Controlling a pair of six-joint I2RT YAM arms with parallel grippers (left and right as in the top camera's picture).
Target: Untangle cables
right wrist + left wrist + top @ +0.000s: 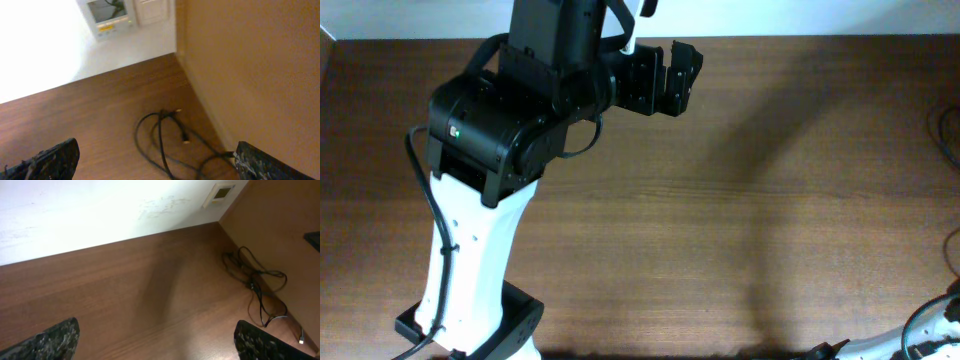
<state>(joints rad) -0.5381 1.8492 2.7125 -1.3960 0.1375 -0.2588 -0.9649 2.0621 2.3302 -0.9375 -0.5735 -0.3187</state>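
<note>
The left gripper [157,347] has its fingers [55,340] spread wide and grips nothing, hanging over the table [125,290]. The right gripper [157,167] is likewise wide open and empty. The cables [252,283] lie on the table in loose black loops against the brown side wall [285,225], near its corner with the white wall [75,210] and well apart from the left fingers. In the right wrist view they lie between that gripper and the corner, with small plug ends [185,141] showing.
</note>
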